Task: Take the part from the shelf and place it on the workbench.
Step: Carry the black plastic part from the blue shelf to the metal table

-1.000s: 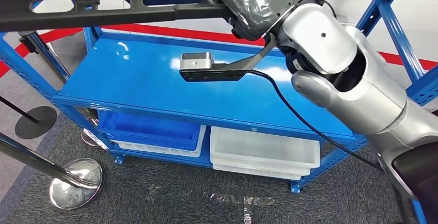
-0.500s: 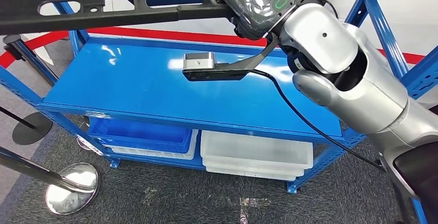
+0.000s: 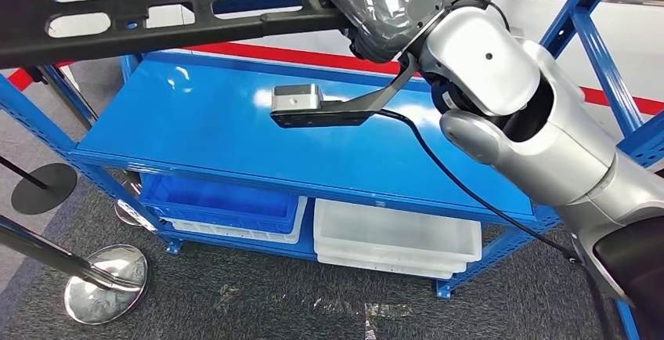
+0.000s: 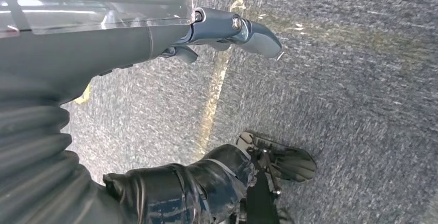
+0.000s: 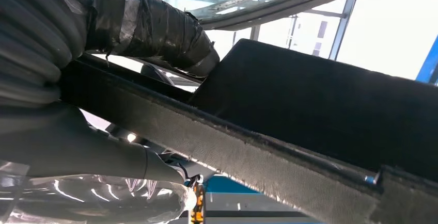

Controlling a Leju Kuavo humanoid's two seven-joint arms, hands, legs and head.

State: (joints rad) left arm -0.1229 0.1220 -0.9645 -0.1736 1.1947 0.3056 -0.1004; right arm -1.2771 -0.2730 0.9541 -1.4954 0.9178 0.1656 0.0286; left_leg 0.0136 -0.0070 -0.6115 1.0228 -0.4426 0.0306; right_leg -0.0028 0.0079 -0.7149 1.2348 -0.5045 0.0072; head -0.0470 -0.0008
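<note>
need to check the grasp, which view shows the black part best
The head view: the black part spans the top with its cut-out slots, above the blue shelf. The right wrist view shows a close dark edge with the right hand around it. The left wrist view faces the floor.

Workshop or warehouse: blue steel shelf rack, plastic bins, floor marking tape.

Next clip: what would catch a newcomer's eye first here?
The right arm, big and silver, cuts across the right of the head view, its hand gripping a long black slotted part held aloft along the top. Below it lies the glossy blue shelf, with a blue bin and a white bin underneath. The left hand hangs over grey carpet.
</note>
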